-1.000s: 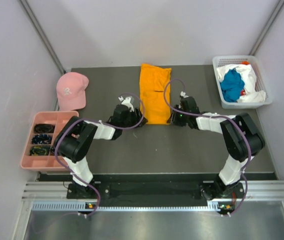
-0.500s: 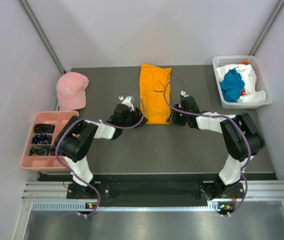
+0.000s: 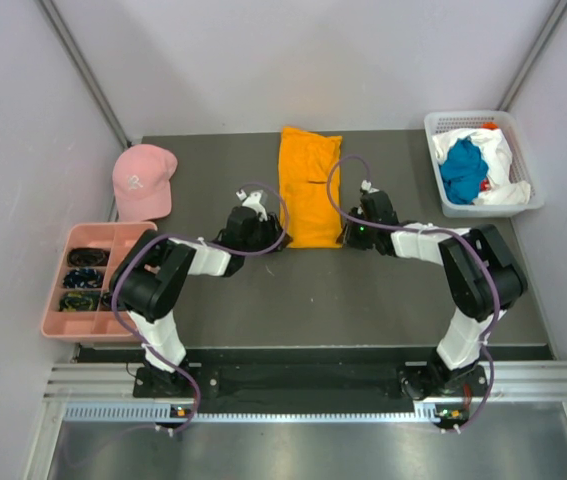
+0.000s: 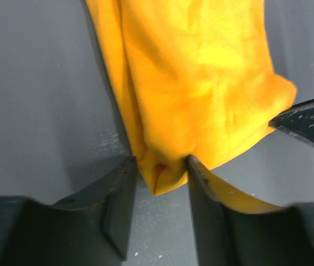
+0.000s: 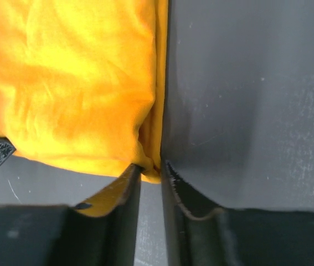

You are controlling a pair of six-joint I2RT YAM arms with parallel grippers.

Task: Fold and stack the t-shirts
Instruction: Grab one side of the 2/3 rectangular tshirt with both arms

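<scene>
- At the far centre of the table point(image 3: 263, 290), the orange t-shirt point(image 3: 309, 186) lies folded in a long strip.
- Left gripper point(image 4: 161, 166) half closed, closing on its near-left corner.
- Right gripper point(image 5: 151, 169) nearly closed, pinching its near-right edge.
- Teal t-shirt point(image 3: 462, 172) and white t-shirt point(image 3: 498, 155) heaped in basket point(image 3: 463, 116), far right.

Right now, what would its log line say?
left claw: closing on orange t-shirt near corner | right claw: grips other near corner | basket: more shirts

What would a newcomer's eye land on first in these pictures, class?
The bright orange t-shirt, folded into a long strip at the far middle of the table. The left gripper and right gripper each close on one of its near corners. A white basket of teal and white cloth sits at the far right.
</scene>
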